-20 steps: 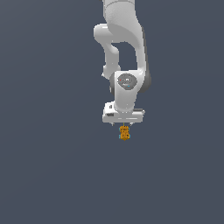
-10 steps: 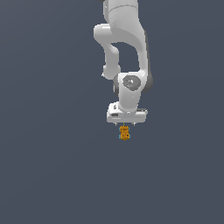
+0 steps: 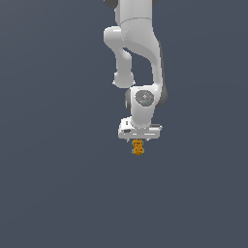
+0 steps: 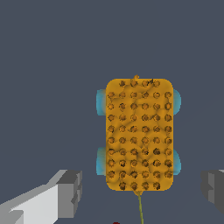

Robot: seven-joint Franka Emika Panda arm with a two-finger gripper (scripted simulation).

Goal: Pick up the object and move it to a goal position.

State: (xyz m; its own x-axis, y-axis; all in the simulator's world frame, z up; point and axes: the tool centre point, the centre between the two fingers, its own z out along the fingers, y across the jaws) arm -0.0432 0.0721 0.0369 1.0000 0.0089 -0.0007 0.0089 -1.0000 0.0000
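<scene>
The object (image 3: 138, 147) is a tiny orange-brown studded block with small light-blue wheels at its sides, standing on the grey floor. In the wrist view the object (image 4: 140, 135) fills the middle, its studded top facing the camera. My white gripper (image 3: 139, 141) hangs directly over it, pointing straight down, very close to its top. The gripper (image 4: 142, 192) is open: one grey finger (image 4: 70, 192) and the other finger (image 4: 214, 188) stand wide on either side of the block, each with a clear gap to it.
A plain dark grey floor (image 3: 58, 193) lies all around. The white arm (image 3: 138, 58) rises from the gripper to the upper edge of the exterior view. A thin yellow-green line (image 4: 140, 210) runs from the block's near end.
The gripper has come down a little towards the object. The object has not moved.
</scene>
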